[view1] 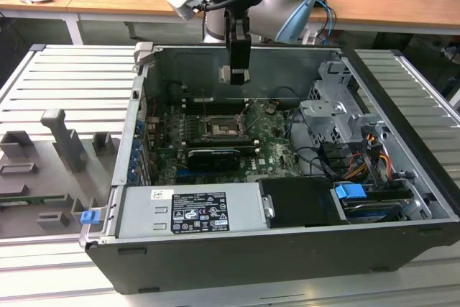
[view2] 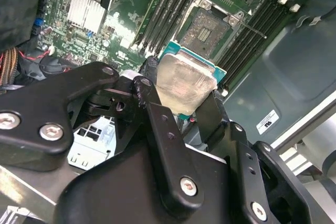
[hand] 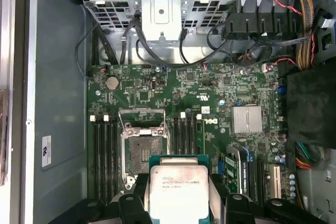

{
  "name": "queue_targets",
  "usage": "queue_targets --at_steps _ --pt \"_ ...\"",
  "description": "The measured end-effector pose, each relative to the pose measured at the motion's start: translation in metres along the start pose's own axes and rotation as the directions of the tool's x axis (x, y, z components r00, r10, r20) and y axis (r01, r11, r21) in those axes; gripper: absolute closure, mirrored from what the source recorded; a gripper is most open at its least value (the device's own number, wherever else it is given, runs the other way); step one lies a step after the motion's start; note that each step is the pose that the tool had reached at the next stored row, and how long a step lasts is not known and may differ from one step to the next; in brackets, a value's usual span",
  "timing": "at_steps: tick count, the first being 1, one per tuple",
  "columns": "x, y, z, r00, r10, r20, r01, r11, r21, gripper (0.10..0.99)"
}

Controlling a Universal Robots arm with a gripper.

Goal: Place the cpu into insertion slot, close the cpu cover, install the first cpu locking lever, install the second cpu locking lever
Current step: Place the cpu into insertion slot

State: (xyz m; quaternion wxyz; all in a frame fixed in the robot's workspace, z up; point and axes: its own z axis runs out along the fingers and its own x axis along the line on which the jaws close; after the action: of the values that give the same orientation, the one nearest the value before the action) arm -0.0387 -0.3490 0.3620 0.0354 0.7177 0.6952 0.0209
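My gripper [view1: 236, 71] hangs above the open computer case, over the back part of the green motherboard [view1: 269, 141]. It is shut on the cpu [hand: 178, 192], a pale silvery square plate on a teal backing, held by two opposite edges between the black fingers [view2: 149, 85]. The insertion slot [hand: 142, 153], a square black socket with a metal rim, lies uncovered on the board below and slightly off to one side of the cpu. In the exterior view the slot [view1: 219, 129] sits below the gripper. The cpu cover [hand: 142, 113] seems raised at one socket edge. A thin wire lever [view2: 252, 25] runs beside the slot.
Long black memory slots [hand: 105, 156] flank the socket on both sides. A silver heatsink [hand: 247, 119], a black card [view1: 212, 157], cable bundles [hand: 302, 19] and a grey drive cage [view1: 334, 116] surround the board. The case walls [view1: 244, 59] stand close behind the gripper.
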Motion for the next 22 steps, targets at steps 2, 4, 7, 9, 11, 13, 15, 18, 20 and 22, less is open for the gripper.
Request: queue_targets --at_steps 2,4,7,9,11,13,15,18,20,22 --pt "0.0 0.0 0.0008 1.0 0.0 0.0 0.0 1.0 0.0 0.549" --pt "0.0 -0.0001 0.002 1.0 0.0 0.0012 0.0 1.0 0.0 0.549" --pt "0.0001 -0.0004 0.0046 1.0 0.0 0.0012 0.0 1.0 0.0 0.549" --pt "0.0001 -0.0005 0.0059 1.0 0.0 0.0013 0.0 1.0 0.0 0.549" --pt "0.0001 -0.0005 0.007 1.0 0.0 0.0012 0.0 1.0 0.0 0.549" --pt "0.0002 -0.0007 0.0084 1.0 0.0 0.0012 0.0 1.0 0.0 0.549" --pt "0.0002 -0.0007 0.0093 1.0 0.0 0.0013 0.0 1.0 0.0 0.549" --pt "0.0002 -0.0009 0.0111 1.0 0.0 0.0012 0.0 1.0 0.0 0.549" --pt "0.0002 -0.0009 0.012 1.0 0.0 0.0012 0.0 1.0 0.0 0.549" --pt "0.0003 -0.001 0.0131 1.0 0.0 0.0012 0.0 1.0 0.0 0.549"
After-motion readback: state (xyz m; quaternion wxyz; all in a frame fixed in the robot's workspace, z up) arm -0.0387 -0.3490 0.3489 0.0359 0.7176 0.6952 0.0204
